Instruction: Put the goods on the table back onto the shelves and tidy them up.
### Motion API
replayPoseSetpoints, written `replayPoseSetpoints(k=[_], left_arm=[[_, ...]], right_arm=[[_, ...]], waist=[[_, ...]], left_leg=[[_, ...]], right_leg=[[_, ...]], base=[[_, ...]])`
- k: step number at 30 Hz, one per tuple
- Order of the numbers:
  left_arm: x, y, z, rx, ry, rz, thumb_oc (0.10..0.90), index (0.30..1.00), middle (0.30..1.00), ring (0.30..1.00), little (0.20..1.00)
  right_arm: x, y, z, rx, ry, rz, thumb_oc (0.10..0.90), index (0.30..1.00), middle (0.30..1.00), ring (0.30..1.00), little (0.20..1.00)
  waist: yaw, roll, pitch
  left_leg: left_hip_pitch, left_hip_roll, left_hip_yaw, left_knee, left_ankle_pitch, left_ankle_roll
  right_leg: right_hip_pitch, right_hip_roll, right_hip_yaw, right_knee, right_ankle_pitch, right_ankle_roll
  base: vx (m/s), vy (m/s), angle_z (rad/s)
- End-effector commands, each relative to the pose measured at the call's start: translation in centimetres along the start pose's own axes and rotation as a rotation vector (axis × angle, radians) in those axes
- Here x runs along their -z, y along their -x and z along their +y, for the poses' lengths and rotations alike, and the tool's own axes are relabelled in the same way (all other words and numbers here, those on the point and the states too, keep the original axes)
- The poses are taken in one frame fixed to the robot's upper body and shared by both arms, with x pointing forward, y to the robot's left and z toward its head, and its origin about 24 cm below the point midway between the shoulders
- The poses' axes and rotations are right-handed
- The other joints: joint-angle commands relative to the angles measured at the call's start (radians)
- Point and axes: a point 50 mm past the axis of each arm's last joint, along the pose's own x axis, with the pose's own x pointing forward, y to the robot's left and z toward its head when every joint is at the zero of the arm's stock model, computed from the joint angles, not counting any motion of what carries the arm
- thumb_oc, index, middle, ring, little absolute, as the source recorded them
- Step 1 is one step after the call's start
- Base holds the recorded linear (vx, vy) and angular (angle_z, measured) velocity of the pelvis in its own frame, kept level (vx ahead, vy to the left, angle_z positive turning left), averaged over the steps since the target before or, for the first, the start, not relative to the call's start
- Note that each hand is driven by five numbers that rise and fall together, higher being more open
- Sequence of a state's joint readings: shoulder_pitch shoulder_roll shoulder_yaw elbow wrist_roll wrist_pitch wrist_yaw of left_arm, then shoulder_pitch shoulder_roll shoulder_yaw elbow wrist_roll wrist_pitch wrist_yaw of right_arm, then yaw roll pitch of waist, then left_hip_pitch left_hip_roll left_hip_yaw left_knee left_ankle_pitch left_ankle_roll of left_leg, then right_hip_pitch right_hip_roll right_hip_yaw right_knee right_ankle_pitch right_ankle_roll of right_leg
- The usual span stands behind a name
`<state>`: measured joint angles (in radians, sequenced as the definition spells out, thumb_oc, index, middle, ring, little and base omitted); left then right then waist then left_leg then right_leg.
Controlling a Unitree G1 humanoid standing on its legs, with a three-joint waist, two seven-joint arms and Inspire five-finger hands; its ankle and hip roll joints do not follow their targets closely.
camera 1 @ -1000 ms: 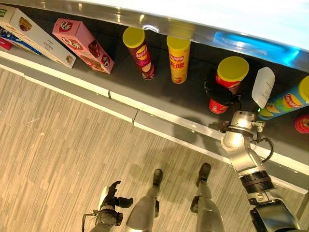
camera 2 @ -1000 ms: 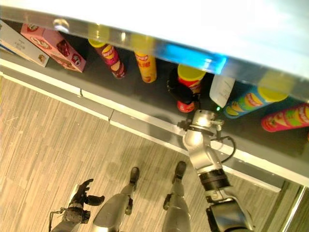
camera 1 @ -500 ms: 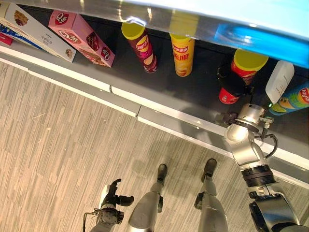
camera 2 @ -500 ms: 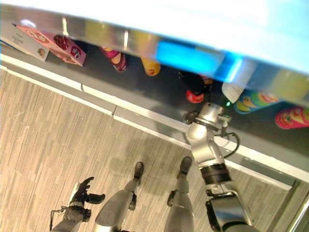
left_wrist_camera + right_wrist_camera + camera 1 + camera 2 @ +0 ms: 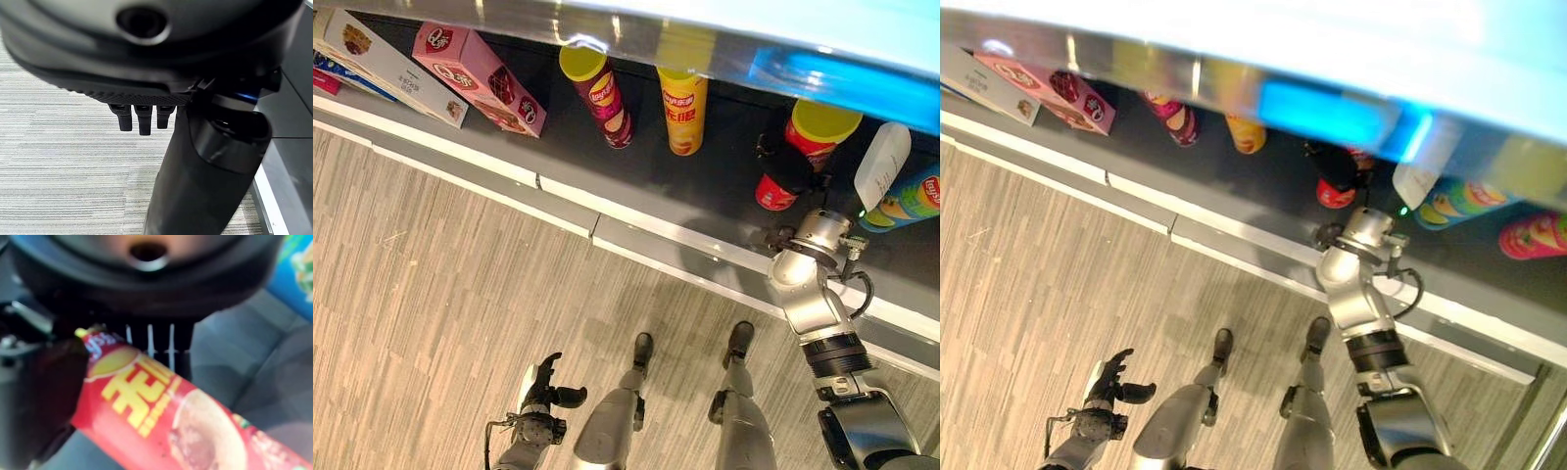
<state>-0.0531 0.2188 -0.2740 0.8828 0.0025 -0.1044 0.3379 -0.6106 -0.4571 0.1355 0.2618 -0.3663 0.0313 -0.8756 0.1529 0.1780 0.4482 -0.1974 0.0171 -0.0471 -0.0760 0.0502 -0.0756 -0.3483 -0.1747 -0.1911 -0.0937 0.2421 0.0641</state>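
Observation:
A red chip can (image 5: pixel 771 193) with a yellow lid stands tilted on the dark lower shelf (image 5: pixel 636 186). My right hand (image 5: pixel 790 164) is shut round its middle. In the right wrist view the can (image 5: pixel 146 416) lies across the palm, with the fingers (image 5: pixel 151 339) behind it and the thumb on its other side. My left hand (image 5: pixel 545 395) hangs low over the wooden floor, far from the shelf. Its fingers (image 5: pixel 141 119) are relaxed and hold nothing.
On the same shelf a maroon can (image 5: pixel 604 100) and a yellow can (image 5: pixel 683 113) stand to the left of the red one. Further left lean a pink box (image 5: pixel 475 78) and a white box (image 5: pixel 386 64). A blue can (image 5: pixel 913 199) and another red can (image 5: pixel 1533 235) lie to the right. A shelf board (image 5: pixel 724 39) overhangs.
The camera has shifted. My right hand has pushed the red can slightly deeper into the shelf. The left hand has drifted a little.

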Motion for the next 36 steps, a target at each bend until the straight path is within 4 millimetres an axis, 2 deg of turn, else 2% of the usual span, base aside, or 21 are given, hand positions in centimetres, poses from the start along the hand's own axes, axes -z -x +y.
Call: replayPoseSetpoints(k=[1, 10, 11, 12, 13, 30, 36], left_arm=[[1.9, 0.2, 2.1, -0.064, -0.109, 0.038, 0.8, 0.9, 0.9, 0.9, 0.9], [1.6, 0.1, 2.0, -0.066, -0.102, 0.028, 0.8, 0.9, 0.9, 0.9, 0.9], [1.7, 0.1, 2.0, -0.065, -0.102, 0.032, 0.8, 0.9, 0.9, 0.9, 0.9], [1.8, 0.1, 2.0, -0.064, -0.103, 0.034, 0.8, 0.9, 0.9, 0.9, 0.9], [1.9, 0.2, 2.0, -0.065, -0.104, 0.038, 0.8, 0.9, 0.9, 0.9, 0.9], [2.0, 0.2, 1.9, -0.065, -0.107, 0.047, 0.8, 0.9, 0.9, 0.9, 0.9], [2.7, 0.2, 2.0, -0.065, -0.12, 0.084, 0.8, 0.9, 0.9, 0.9, 0.9]], right_arm=[[-3.8, -1.7, -0.1, 0.075, -0.152, -0.135, 0.4, 0.3, 0.3, 0.3, 0.3], [-4.3, -1.4, 0.9, 0.022, -0.153, -0.149, 0.4, 0.3, 0.3, 0.3, 0.3], [-4.3, -1.4, 0.9, 0.02, -0.151, -0.149, 0.486, 0.429, 0.429, 0.429, 0.429], [-4.4, -1.4, 0.9, 0.019, -0.151, -0.151, 0.634, 0.651, 0.651, 0.651, 0.651], [-4.3, -1.4, 0.9, 0.02, -0.149, -0.149, 0.8, 0.9, 0.9, 0.9, 0.9], [-3.9, -1.2, 0.8, 0.014, -0.147, -0.137, 0.8, 0.9, 0.9, 0.9, 0.9], [-4.3, -1.1, -0.1, 0.011, -0.183, -0.171, 0.8, 0.9, 0.9, 0.9, 0.9]], waist=[[0.015, -0.044, -0.069], [0.019, -0.049, -0.069], [0.019, -0.049, -0.069], [0.019, -0.049, -0.069], [0.019, -0.05, -0.069], [0.014, -0.061, -0.074], [0.003, -0.093, -0.105]], left_leg=[[-0.106, 0.002, -0.045, 0.023, -0.007, -0.002], [-0.108, 0.002, -0.044, 0.025, -0.008, -0.003], [-0.108, 0.002, -0.045, 0.025, -0.007, -0.003], [-0.108, 0.002, -0.045, 0.025, -0.007, -0.003], [-0.108, 0.002, -0.046, 0.026, -0.008, -0.003], [-0.1, 0.007, -0.045, 0.024, -0.009, -0.004], [-0.073, 0.017, -0.033, 0.024, -0.02, -0.006]], right_leg=[[0.095, -0.125, 0.004, 0.007, -0.113, 0.152], [0.094, -0.128, 0.001, 0.007, -0.109, 0.151], [0.094, -0.128, 0.0, 0.007, -0.11, 0.151], [0.095, -0.128, 0.0, 0.007, -0.11, 0.151], [0.095, -0.128, -0.001, 0.008, -0.11, 0.151], [0.1, -0.123, -0.001, 0.008, -0.115, 0.15], [0.122, -0.112, 0.0, 0.006, -0.119, 0.15]], base=[[0.0, 0.0, 0.0], [0.0, 0.0, 0.0], [0.0, 0.0, 0.0], [0.0, 0.0, 0.0], [0.0, 0.0, 0.0], [0.0, 0.0, 0.0], [0.0, 0.0, 0.0]])
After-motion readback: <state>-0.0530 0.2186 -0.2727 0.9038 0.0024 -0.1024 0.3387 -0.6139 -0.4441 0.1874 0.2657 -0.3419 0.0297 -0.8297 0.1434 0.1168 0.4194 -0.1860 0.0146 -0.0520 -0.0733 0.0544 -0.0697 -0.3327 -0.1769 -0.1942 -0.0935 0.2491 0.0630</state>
